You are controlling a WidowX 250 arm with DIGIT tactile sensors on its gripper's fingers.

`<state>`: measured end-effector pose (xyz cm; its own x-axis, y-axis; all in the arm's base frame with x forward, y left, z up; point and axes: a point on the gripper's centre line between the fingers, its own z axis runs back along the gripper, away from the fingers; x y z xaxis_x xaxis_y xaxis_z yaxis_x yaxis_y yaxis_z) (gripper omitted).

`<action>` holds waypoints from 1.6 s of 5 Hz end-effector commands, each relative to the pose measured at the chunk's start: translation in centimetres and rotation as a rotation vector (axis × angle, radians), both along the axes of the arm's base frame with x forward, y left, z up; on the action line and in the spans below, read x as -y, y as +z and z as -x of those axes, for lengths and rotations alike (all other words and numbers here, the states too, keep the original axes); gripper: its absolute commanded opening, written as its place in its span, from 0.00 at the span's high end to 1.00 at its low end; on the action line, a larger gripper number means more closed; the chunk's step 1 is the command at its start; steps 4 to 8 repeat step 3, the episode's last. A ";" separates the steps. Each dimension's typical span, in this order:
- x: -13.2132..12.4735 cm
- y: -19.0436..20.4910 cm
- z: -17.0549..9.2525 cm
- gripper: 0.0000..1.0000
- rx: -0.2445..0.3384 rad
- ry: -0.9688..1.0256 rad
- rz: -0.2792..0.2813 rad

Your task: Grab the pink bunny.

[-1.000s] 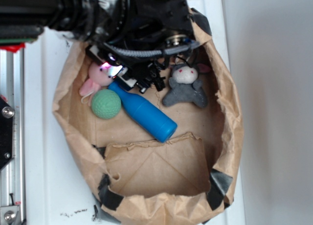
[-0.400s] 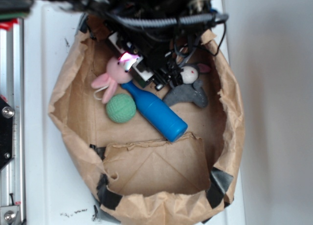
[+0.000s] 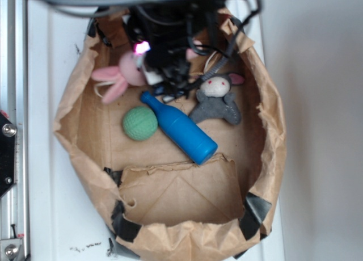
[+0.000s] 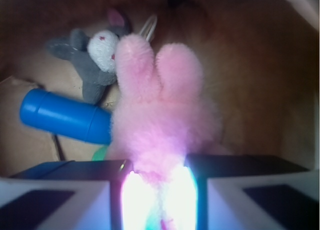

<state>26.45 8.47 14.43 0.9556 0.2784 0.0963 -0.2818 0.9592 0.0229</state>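
The claw (image 4: 157, 190) is pinching the pink bunny (image 4: 162, 115). In the wrist view its two fingers (image 4: 60, 197) stand on both sides of the plush body, and the two stubby legs point away from the camera. A strong glow lights the lower part of the toy between the fingers.

In the exterior view the pink bunny (image 3: 122, 75) is at the upper left inside the brown paper bag (image 3: 176, 198), partly covered by the black arm and its cables (image 3: 170, 28). Whether it is lifted from the bottom of the bag cannot be told.

The green ball (image 3: 139, 123) lies below the bunny, apart from it. The blue bottle (image 3: 178, 127) lies tilted, just beside the ball. The grey plush animal (image 3: 215, 99) with a white face lies to the right of the bottle neck. The bag stands on the white bench (image 3: 45, 215).
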 end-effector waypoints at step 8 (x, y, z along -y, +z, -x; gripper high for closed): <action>8.5 6.5 1.6 1.00 0.035 -0.368 -0.175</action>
